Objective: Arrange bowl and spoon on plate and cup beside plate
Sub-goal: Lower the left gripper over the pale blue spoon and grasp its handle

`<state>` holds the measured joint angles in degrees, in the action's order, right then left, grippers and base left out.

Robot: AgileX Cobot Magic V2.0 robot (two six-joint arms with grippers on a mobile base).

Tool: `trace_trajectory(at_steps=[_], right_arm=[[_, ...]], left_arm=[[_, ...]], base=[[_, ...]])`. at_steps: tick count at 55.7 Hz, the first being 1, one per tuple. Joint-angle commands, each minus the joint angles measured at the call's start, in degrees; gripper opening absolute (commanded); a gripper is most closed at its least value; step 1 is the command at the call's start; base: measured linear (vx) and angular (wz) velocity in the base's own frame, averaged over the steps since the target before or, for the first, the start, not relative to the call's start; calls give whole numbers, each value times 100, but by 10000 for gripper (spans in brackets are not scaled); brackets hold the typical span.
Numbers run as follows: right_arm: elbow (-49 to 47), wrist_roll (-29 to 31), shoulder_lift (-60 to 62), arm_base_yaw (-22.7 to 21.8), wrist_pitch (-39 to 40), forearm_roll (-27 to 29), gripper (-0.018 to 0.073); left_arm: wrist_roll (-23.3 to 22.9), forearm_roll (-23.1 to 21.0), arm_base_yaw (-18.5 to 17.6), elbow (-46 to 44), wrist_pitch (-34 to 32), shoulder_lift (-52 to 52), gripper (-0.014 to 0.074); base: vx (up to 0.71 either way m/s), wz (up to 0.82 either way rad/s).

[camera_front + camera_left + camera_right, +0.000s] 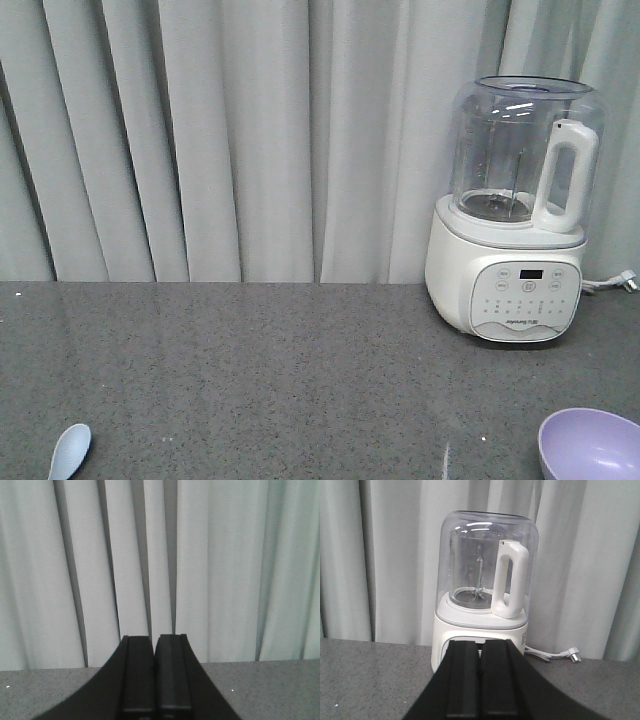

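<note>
You have open countertop [300,380] between spoon [68,452] front-left and bowl [592,447] front-right; blender [505,290] blocks back-right, curtain [250,140] behind.
</note>
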<state>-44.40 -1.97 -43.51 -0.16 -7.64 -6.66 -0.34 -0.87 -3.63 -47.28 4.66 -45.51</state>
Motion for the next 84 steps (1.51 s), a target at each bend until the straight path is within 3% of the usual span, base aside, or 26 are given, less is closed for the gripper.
trace_trajectory(at_steps=[1, 10, 20, 21, 24, 37, 50, 58, 71, 84], right_arm=[[-204, -19, 1, -21, 498, -18, 25], [-204, 0, 1, -21, 513, -57, 178], [-204, 0, 7, -21, 505, -73, 511], [-204, 0, 7, -21, 523, -56, 670], [-204, 0, 7, -21, 547, -56, 693], [-204, 0, 7, -21, 764, -56, 664], [-204, 0, 7, -21, 764, -56, 565], [-204, 0, 7, -21, 764, -56, 519], [-204, 0, 2, -21, 674, -56, 508], [-204, 0, 2, -21, 666, -56, 508]], left_arm=[[-21, -14, -17, -233, -644, -34, 48], [-21, -14, -17, -233, -637, -34, 227], [-60, -26, -12, -233, -546, -34, 491], [-232, -20, -12, -259, -232, -34, 574], [-227, -20, -12, -381, 20, -65, 573], [-31, -42, -17, -1740, 2522, -1285, 535], [117, -815, -17, -1836, 4099, -2814, 501], [461, -1030, -17, -1836, 4329, -3467, 479], [461, -1060, -37, -1825, 4389, -3987, 447], [434, -710, -364, -1574, 4126, -4263, 428]], base=[[0, 0], [0, 0], [0, 0], [0, 0], [0, 0], [0, 0], [0, 0], [0, 0], [0, 0], [0, 0]])
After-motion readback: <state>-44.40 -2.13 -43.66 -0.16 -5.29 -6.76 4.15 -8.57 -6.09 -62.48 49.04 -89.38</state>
